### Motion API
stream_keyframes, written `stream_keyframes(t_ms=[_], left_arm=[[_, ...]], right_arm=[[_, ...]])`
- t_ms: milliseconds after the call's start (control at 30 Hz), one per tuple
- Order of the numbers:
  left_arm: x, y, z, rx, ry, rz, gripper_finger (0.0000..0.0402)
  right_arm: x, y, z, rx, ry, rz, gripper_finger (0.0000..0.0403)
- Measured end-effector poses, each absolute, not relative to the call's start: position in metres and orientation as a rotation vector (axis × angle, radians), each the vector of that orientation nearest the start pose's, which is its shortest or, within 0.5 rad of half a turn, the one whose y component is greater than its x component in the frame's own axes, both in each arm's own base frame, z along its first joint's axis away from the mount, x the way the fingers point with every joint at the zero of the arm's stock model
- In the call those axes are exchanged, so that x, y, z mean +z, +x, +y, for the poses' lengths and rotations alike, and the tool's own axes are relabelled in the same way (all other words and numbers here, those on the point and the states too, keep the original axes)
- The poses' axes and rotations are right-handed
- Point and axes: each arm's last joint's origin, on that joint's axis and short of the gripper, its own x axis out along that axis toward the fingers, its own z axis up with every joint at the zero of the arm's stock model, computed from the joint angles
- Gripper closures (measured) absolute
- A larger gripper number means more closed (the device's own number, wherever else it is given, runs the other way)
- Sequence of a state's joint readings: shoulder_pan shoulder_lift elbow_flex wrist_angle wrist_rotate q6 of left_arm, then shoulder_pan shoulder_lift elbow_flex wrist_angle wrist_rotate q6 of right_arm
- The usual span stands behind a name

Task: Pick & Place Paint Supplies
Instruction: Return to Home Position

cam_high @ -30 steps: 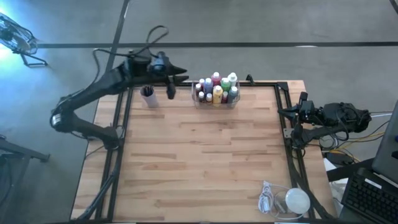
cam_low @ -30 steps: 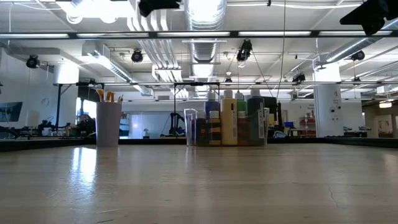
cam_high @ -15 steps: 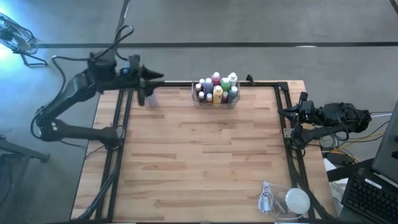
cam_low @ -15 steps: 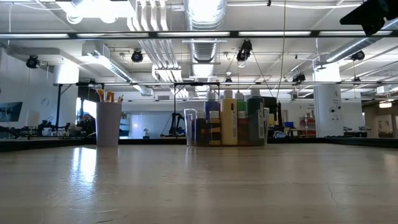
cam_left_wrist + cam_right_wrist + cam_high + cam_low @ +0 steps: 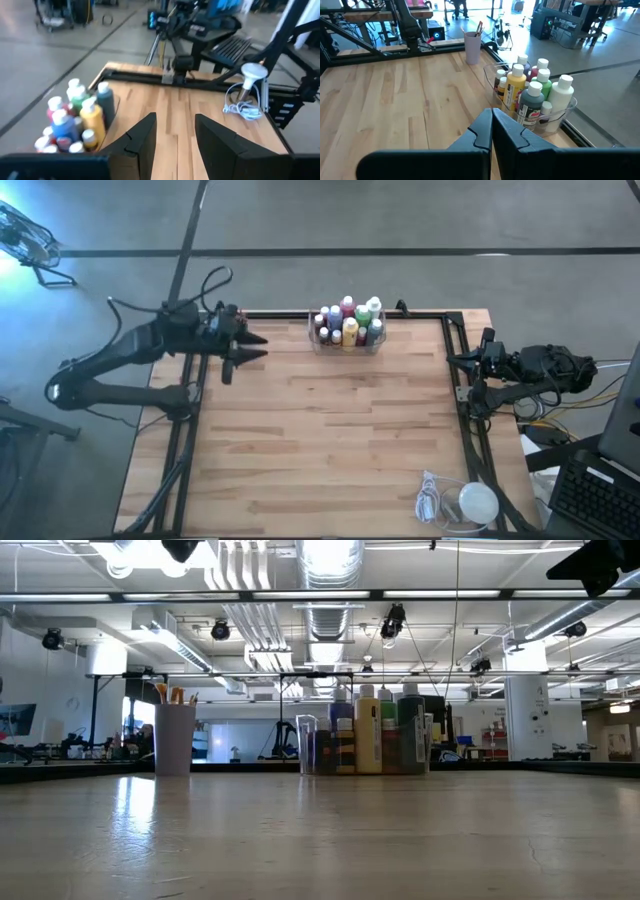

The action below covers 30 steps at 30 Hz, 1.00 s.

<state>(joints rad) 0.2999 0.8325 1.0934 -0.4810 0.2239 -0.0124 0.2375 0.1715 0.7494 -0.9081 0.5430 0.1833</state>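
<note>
The bottles (image 5: pixel 347 322) stand packed together, upright, in the clear bin (image 5: pixel 305 745) at the middle of the counter's (image 5: pixel 330 440) far edge. The brushes (image 5: pixel 170 694) stick up out of the cup (image 5: pixel 174 738) near the far left corner, well apart from the bin. No bottle or brush shows loose on the boards in any view, so I judge the sorting finished. The only other thing lying there is the white lump (image 5: pixel 478 502) with its cord at the near right corner.

The left pincer (image 5: pixel 256 348) hangs above the far left part of the counter, over the cup's spot, with its fingers spread and nothing between them. The right pincer (image 5: pixel 491 114) is parked at the right edge, with its fingers pressed together and holding nothing. What is left appears to be only folding the left arm to rest.
</note>
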Motion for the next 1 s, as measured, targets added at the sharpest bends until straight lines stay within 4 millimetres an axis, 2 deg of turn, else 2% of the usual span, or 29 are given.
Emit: stream_keyframes(t_ms=[233,500,667,833,1000], left_arm=[[0.349,0.149,0.030,0.016,-0.029,0.076,0.0262],[0.289,0.134,0.024,0.006,0.000,-0.047,0.0262],[0.255,0.121,0.021,0.026,0.012,-0.063,0.0262],[0.238,0.112,0.015,-0.007,0.015,-0.079,0.0262],[0.232,0.107,0.008,-0.059,0.044,-0.106,0.0262]], right_arm=[[0.303,0.023,-0.010,-0.329,0.055,0.277,0.0394],[0.303,0.023,-0.010,-0.329,0.055,0.277,0.0394],[0.303,0.023,-0.010,-0.329,0.054,0.278,0.0394],[0.303,0.023,-0.010,-0.329,0.054,0.277,0.0394],[0.303,0.023,-0.010,-0.329,0.054,0.277,0.0394]])
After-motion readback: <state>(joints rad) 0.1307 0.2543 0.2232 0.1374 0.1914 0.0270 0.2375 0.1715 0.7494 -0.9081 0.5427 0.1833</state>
